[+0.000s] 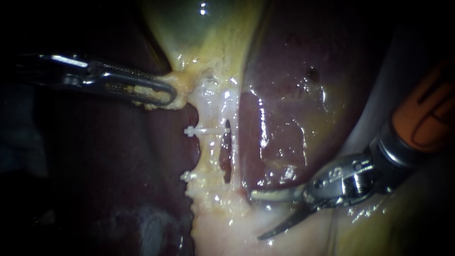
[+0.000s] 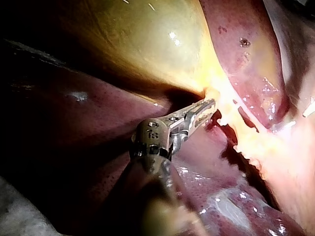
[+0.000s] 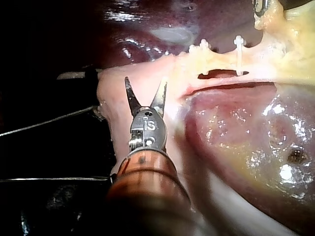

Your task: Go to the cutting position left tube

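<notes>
**While the left jaws grip fat, the open blades sit short of the left tube**

Although the left instrument [image 1: 170,97] shows its slotted steel jaws plainly, its shaft fades into darkness toward the endoscope view's left edge. Its jaw tips are buried in the lumpy yellow fatty tissue [image 1: 182,83] below the neck of the greenish-yellow gallbladder [image 1: 208,33]. The right instrument [image 1: 256,215] is cut off at the right edge just past its orange sleeve [image 1: 426,114]. Both tubes lose their lower ends in a clump of pale fat [image 1: 213,196]. In the left wrist view the clips cannot be made out.

The left jaws are clamped on the yellow fatty tissue, which fills the slot between them. The right instrument ends in two thin curved blades spread wide in a V, with nothing between them. The upper blade lies along the lower edge of the dark red liver [image 1: 284,118], and the lower one points over pale wet tissue. Whether either touches cannot be told.

The left tube [image 1: 209,154] is a pale glistening strand running down from the gallbladder's neck. An upper white plastic clip [image 1: 204,130] and a lower white plastic clip [image 1: 188,177] sit across it. A dark slit [image 1: 226,151] parts it from the thinner right tube [image 1: 234,156]. The blades sit near the clump of pale fat, apart from the stretch between the clips, with the right tube on their side of it.
</notes>
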Robot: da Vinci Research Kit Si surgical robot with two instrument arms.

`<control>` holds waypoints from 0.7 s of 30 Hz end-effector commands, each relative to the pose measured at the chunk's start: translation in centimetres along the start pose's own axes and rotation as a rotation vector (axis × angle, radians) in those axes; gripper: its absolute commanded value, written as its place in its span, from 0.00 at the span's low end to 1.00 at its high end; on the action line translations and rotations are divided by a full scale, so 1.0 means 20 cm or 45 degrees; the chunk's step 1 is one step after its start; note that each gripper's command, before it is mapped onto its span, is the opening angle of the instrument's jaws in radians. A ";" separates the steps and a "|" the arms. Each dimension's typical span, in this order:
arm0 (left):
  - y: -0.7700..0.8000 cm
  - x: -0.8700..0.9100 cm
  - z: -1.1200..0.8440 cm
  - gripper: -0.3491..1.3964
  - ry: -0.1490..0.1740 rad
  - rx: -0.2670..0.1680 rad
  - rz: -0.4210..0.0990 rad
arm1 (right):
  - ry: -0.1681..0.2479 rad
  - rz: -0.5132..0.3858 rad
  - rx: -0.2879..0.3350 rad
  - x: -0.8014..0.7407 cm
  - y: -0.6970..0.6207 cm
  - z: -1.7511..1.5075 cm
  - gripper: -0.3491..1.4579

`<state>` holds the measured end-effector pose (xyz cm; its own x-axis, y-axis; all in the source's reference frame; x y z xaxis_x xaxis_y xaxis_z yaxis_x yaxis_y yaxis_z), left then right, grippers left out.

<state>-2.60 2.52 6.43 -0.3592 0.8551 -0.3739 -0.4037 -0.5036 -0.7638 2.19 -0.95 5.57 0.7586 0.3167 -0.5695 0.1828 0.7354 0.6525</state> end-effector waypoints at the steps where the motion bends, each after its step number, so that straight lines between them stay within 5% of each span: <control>1: 0.000 0.000 0.000 0.00 0.000 -0.001 0.000 | 0.000 -0.001 0.000 0.000 0.000 0.000 0.94; 12: 0.005 0.000 -0.021 0.00 -0.008 -0.017 -0.003 | 0.000 0.000 0.000 0.000 0.001 0.000 0.94; 21: 0.011 0.021 -0.053 0.00 0.040 0.021 -0.020 | 0.000 0.000 0.000 0.000 0.001 0.000 0.94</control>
<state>-1.94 2.91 5.51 -0.3276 0.8643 -0.3816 -0.4190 -0.4949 -0.7613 2.18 -0.93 5.59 0.7586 0.3162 -0.5697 0.1834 0.7354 0.6523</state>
